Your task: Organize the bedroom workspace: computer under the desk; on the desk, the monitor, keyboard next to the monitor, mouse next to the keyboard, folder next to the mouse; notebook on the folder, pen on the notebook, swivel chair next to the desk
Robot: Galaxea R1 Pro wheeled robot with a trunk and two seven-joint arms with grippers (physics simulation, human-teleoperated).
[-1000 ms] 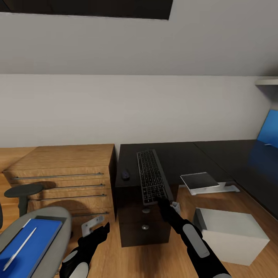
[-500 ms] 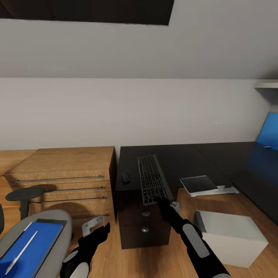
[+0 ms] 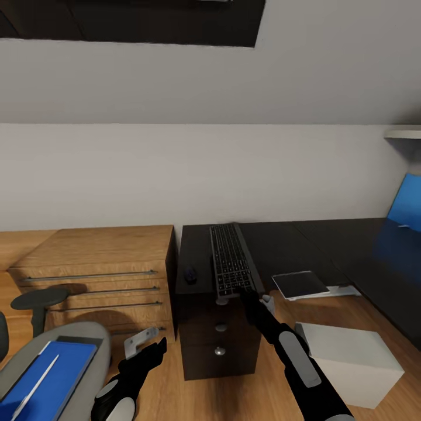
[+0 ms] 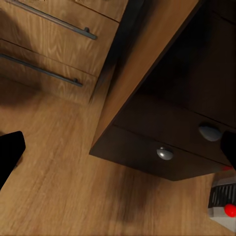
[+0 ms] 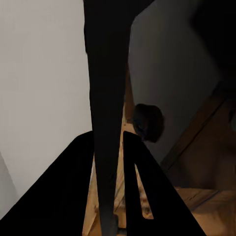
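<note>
A pale wall (image 3: 175, 169) fills the upper half of the head view, with a wood floor (image 3: 158, 397) below. At centre stands a black drawer cabinet (image 3: 216, 333) with round knobs; to its left is a light-wood drawer unit (image 3: 93, 269) with long metal handles. The glossy black table (image 3: 362, 257) runs along the right side, its blue panel (image 3: 407, 202) at the right edge.

The keyboard (image 3: 232, 264) is tilted above the cabinet top, its near end clamped in the right end effector (image 3: 244, 294). A small dark mouse (image 3: 189, 273) lies on the cabinet top, left of the keyboard. The computer (image 3: 351, 362) lies on the floor at lower right, with a flat dark slab (image 3: 301, 283) on a white foot just beyond it. At lower left, the swivel chair (image 3: 88, 345) carries the blue folder (image 3: 44, 380) with a white pen (image 3: 32, 383) on it.

The left end effector (image 3: 146, 354) hangs low over the floor beside the chair; whether it is open I cannot tell. The left wrist view adds the cabinet's lower front close up, two knobs (image 4: 164, 153), and a red light (image 4: 229, 210) at the lower right corner. The right wrist view shows the keyboard edge-on, a dark strip (image 5: 108, 123) between the two dark fingers (image 5: 69, 191), and the mouse (image 5: 147, 122) beyond.
</note>
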